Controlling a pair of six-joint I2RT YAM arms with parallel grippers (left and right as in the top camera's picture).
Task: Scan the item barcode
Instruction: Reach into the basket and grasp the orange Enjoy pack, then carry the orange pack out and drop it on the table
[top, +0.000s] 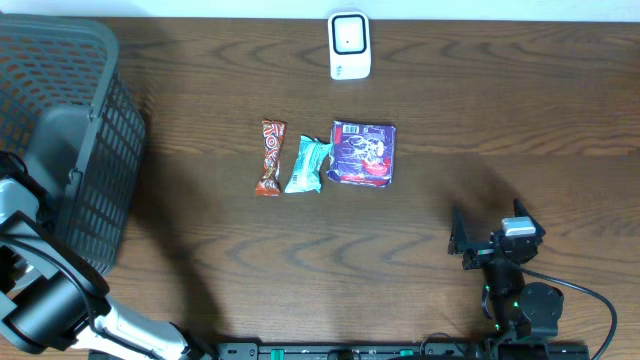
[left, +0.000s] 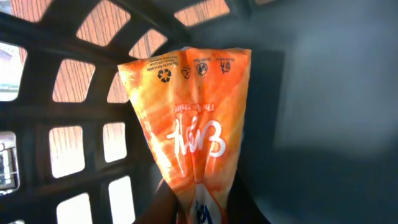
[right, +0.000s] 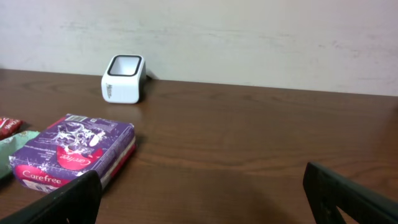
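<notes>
Holding orange packet (left: 194, 124) by one end, left gripper (left: 199, 208) clamped shut on it, inside basket (top: 95, 110), well left of scanner (top: 349, 45). Packet's long axis runs straight out from gripper. Right gripper (top: 487, 232) wide open, empty, right of scanner. Likely next: lift packet out, carry rightward to scanner.

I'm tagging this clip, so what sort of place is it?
Probably a mock shop checkout: a small white box-shaped barcode scanner, a dark plastic mesh basket and a flat purple packet on a brown wooden table.
</notes>
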